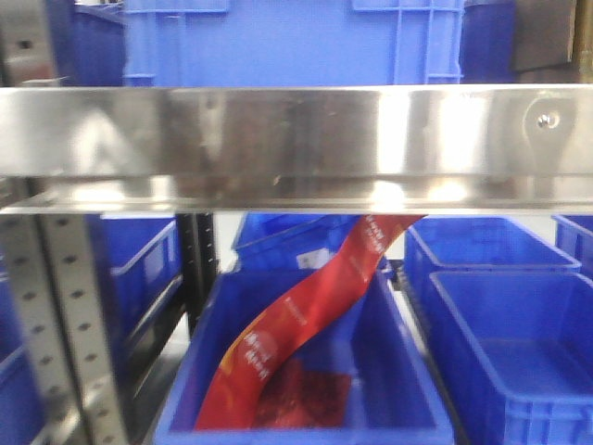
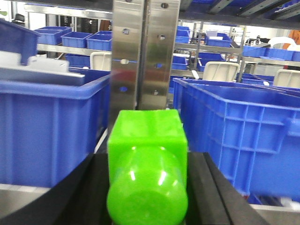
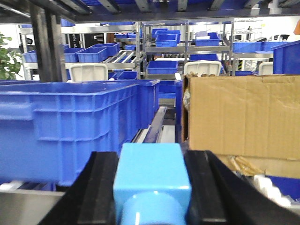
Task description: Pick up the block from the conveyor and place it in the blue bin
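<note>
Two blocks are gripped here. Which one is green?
The green block sits between the fingers of the left gripper; the one in the right gripper is a light blue block.

Green block (image 2: 146,164) is glossy plastic, light-blue block (image 3: 152,180) smooth plastic; steel rail (image 1: 278,139) shiny, brushed; cardboard box (image 3: 243,117) matt.
</note>
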